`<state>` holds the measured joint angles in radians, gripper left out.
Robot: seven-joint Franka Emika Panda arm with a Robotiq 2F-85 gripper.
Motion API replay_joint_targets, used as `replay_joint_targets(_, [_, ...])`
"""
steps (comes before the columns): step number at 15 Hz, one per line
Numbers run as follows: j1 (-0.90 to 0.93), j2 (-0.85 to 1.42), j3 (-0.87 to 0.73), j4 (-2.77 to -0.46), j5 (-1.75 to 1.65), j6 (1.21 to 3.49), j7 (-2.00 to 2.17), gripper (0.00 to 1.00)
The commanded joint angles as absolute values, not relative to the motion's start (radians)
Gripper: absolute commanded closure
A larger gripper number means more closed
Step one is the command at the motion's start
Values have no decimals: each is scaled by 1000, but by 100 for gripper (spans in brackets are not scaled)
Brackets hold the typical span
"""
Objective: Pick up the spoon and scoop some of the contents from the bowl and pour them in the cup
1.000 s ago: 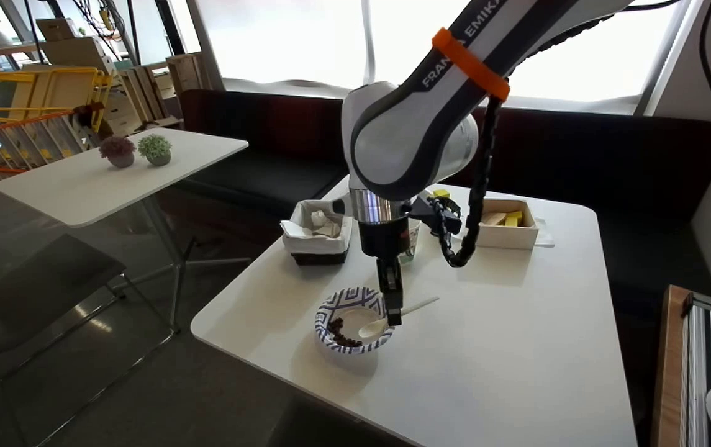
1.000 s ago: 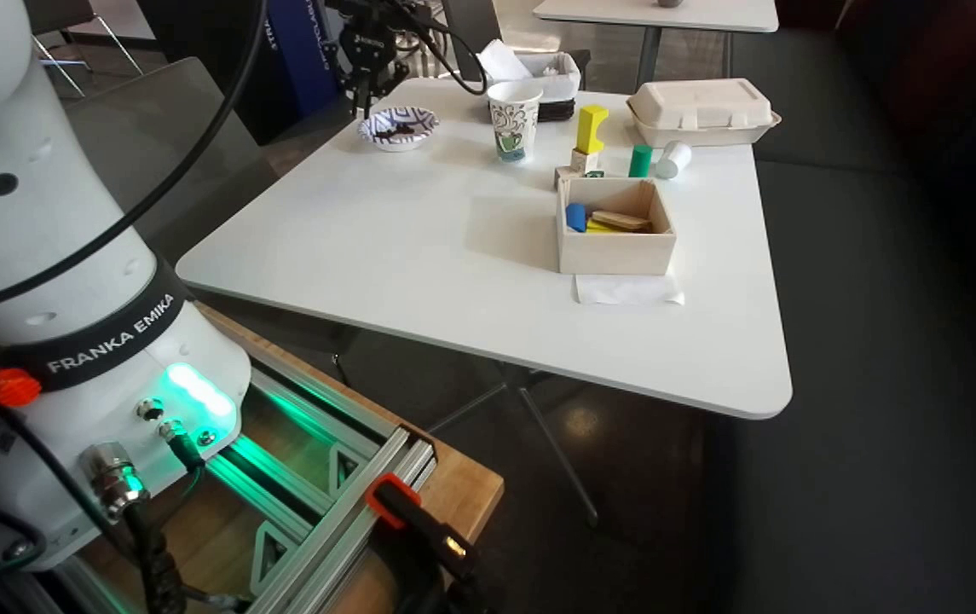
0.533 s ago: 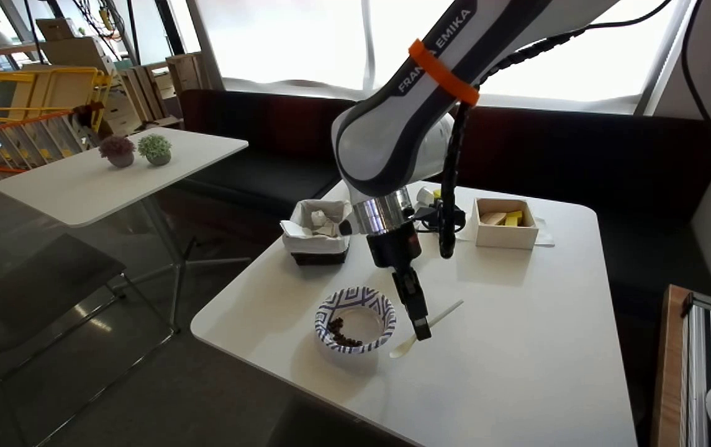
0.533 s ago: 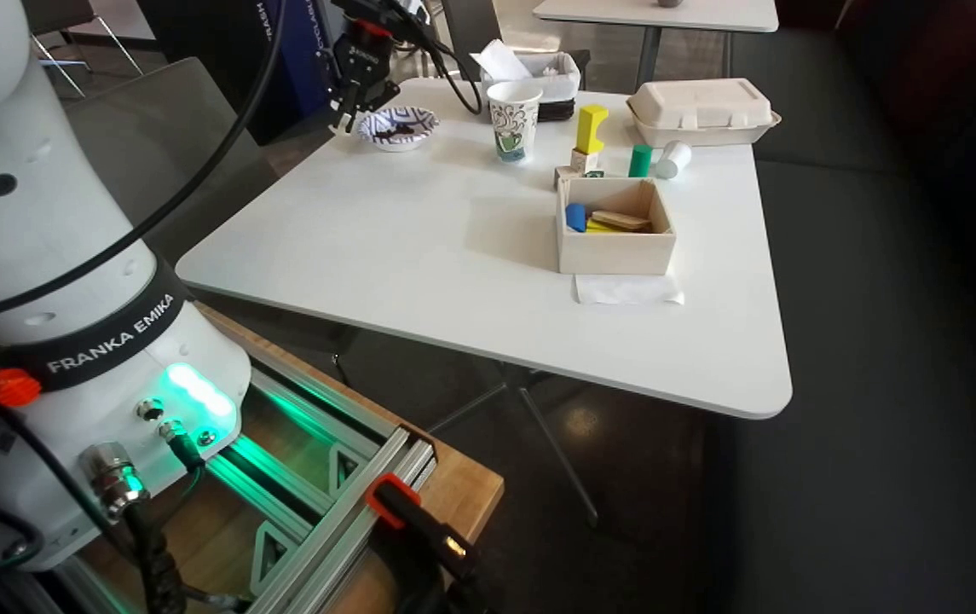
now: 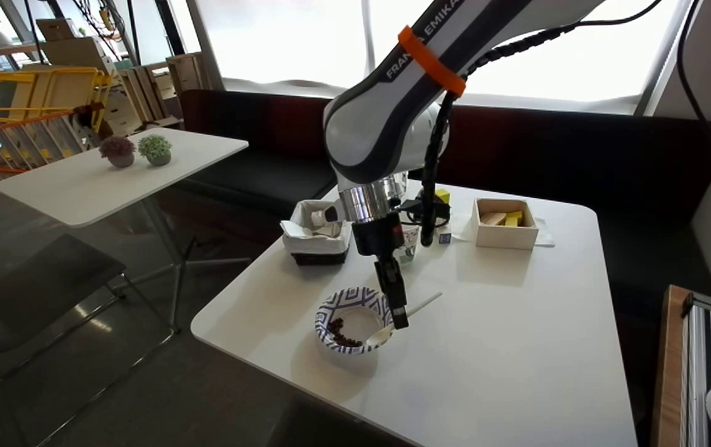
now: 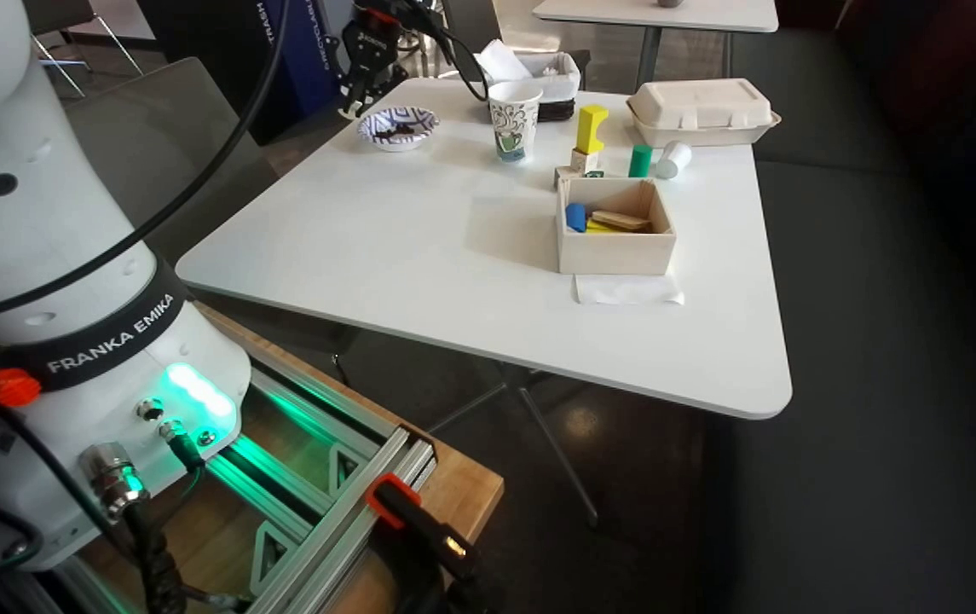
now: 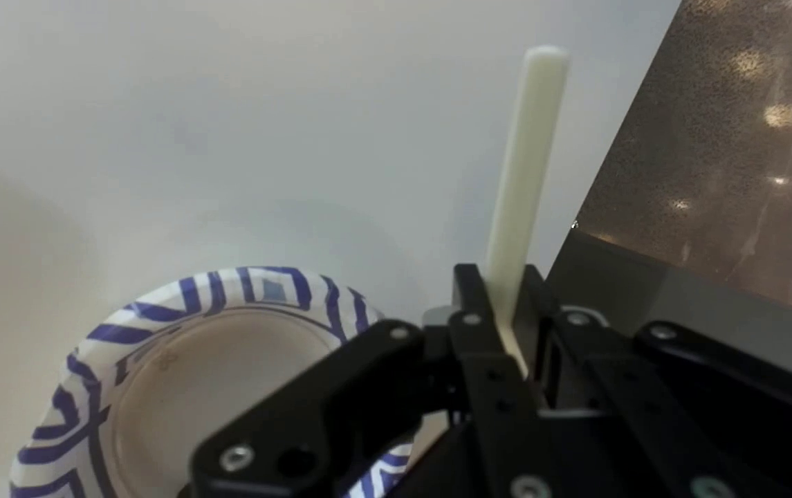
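Although an exterior view alone records their foliage, a reddish potted plant [image 5: 118, 151] and a green potted plant [image 5: 155, 149] stand side by side on a side table [image 5: 69, 192] at far left. Next comes a lined basket [image 5: 318, 245], observed in both exterior views on the white table [image 5: 516, 347]. The bowl [image 5: 360, 318] follows, upright, the contents [image 5: 339, 337] lying in dark brown clumps along its left and near inner side. The spoon [image 5: 425, 303] slants there, its head overlapping the bowl's right rim; whether the two touch cannot be determined. On its handle is the gripper [image 5: 400, 321]. The exterior views leave the grip unresolved; the wrist view settles it: the fingertips [image 7: 468, 280] are pinched on the spoon's handle, whose free end projects beyond them, while the gripper hides the head. The cup [image 5: 409, 245] is partly hidden behind the gripper; in an exterior view the same cup [image 6: 515, 124] shows whole, upright, with a printed pattern. Farther right, a yellow block [image 6: 588, 132] and a wooden box [image 5: 504, 237] appear in both exterior views. A green cylinder [image 6: 640, 162], a white cylinder [image 6: 675, 159] on its side and a lidded takeaway box [image 6: 696, 107] are recorded in an exterior view only.
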<state>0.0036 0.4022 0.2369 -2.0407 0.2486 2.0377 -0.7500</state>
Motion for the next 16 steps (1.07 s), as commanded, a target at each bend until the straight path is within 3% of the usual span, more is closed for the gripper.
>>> replay_joint_targets(1, [26,423,219,-2036,232,2127,-742,96])
replay_joint_targets(10, [39,466,199,-2052,120,2364,-699,96])
replay_joint_targets(12, [39,466,203,-2055,106,2392,-680,58])
replay_joint_targets(16, [77,374,201,-2074,74,2366,-551,30])
